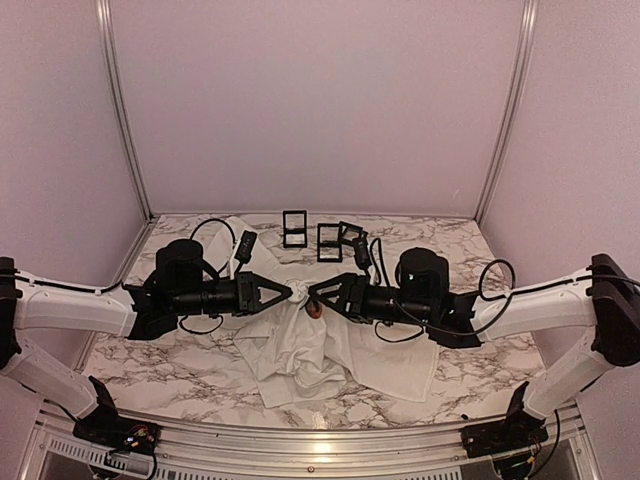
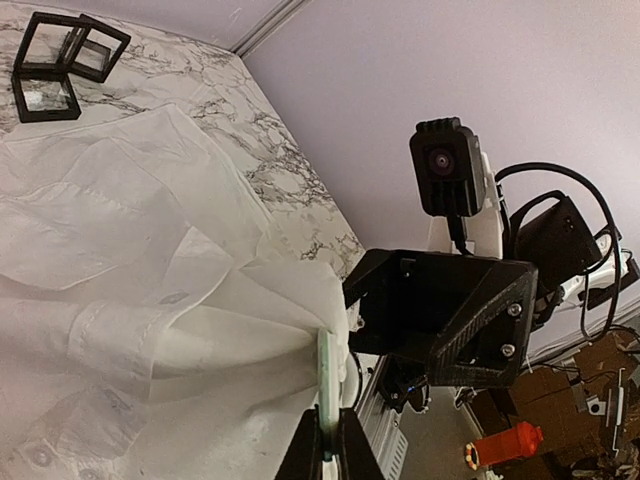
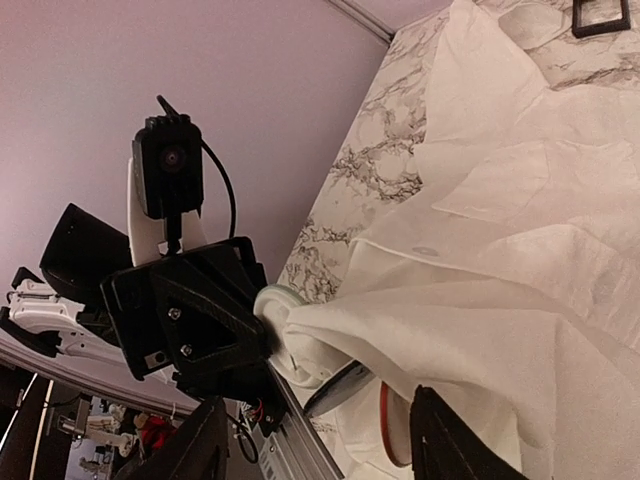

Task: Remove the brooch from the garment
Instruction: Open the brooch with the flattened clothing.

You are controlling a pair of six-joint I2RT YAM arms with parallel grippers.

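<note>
The garment [image 1: 300, 350] is a white shirt, crumpled on the marble table, with one fold lifted in the middle. The brooch [image 2: 328, 385], a round white disc with a pale green rim, shows edge-on. My left gripper [image 2: 328, 425] is shut on its rim. White cloth [image 2: 120, 250] still hangs from the disc. In the right wrist view the brooch [image 3: 280, 310] faces me, and my right gripper [image 3: 318, 405] stands open just before it, one finger on each side. A dark shiny tongue [image 3: 340, 385] and a red-rimmed disc [image 3: 390, 430] sit under the fold. From above, the left gripper [image 1: 297, 291] and the right gripper [image 1: 313, 293] nearly touch.
Three black square frames [image 1: 295, 228] stand at the back of the table [image 1: 180, 360], beyond the shirt. Lilac walls with metal corner rails close the back and sides. The aluminium front rail [image 1: 320, 450] runs below the arms' bases.
</note>
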